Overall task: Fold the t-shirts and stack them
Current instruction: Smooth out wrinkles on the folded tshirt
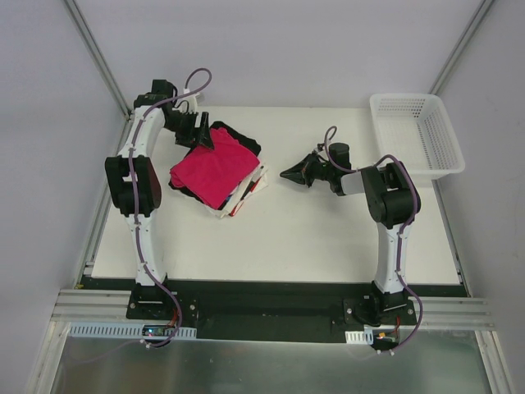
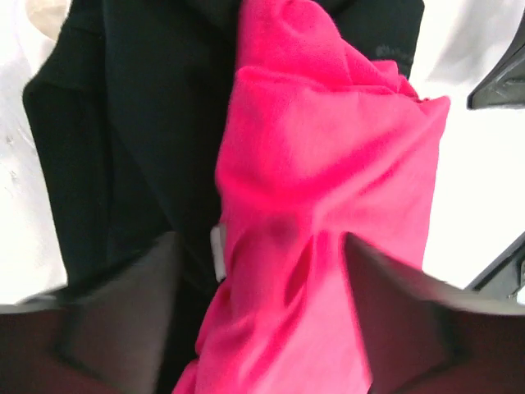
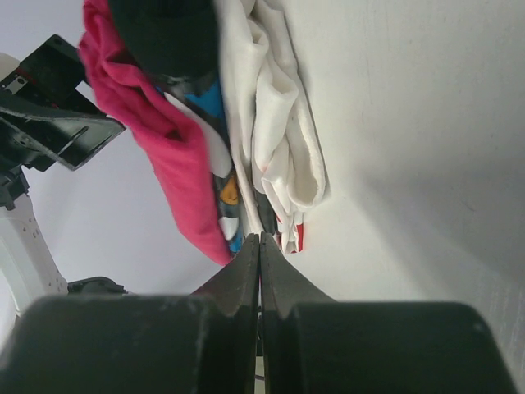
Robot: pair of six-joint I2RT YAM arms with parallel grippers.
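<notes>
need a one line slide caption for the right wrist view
Shut right gripper faces the stack of soft cloth t-shirts, crimson-pink tee on top, white cloth lowest.

Two arms are picked out here, each built of white tube links and bulky black joint housings: the left arm (image 1: 135, 176) at 9 o'clock, the right arm (image 1: 394, 201) at 3 o'clock. A thin purple cable (image 1: 175, 305) is traced along each one and is seen looping by the black bases toward 6 o'clock. Matte black is worn by the left end effector (image 2: 258, 238), its fingers (image 2: 115, 320) broad and wedge-shaped. On the right end effector (image 3: 260, 240), dark tapered blades are shown, thinned to fine tips.
</notes>
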